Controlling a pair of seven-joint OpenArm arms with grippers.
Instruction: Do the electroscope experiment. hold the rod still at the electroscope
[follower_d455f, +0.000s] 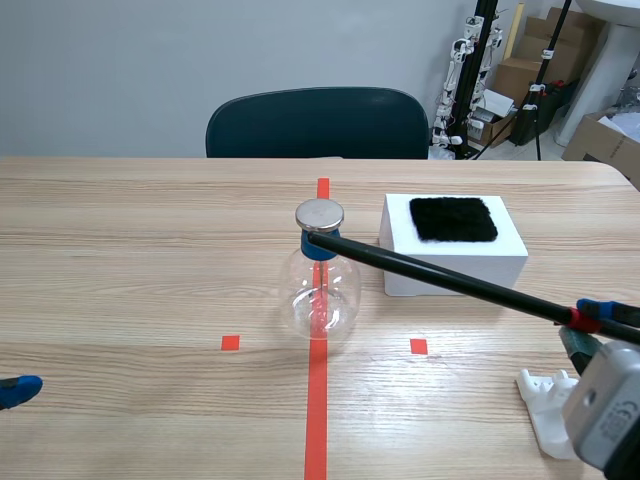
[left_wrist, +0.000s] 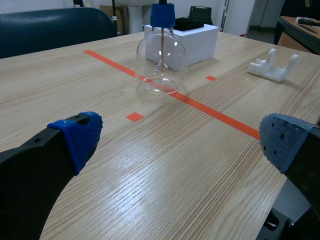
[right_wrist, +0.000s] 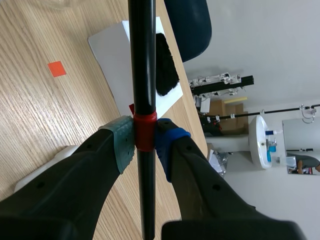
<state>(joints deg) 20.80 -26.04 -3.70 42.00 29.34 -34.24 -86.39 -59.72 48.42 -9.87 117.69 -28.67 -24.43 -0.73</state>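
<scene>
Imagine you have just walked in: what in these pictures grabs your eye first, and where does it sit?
A glass electroscope stands mid-table on the tape line, a metal disc on top. A long black rod slants from the right pincer, shut on its red band, to the blue collar under that disc. Beside it sits a white block topped with a black pad.

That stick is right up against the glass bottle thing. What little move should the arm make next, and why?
Probably none: I would simply hold the right arm steady. The black rod's tip sits at the edge of the metal disc atop the electroscope, and the jaws are shut on the rod's red band, so any shift would likely pull the tip away.
</scene>
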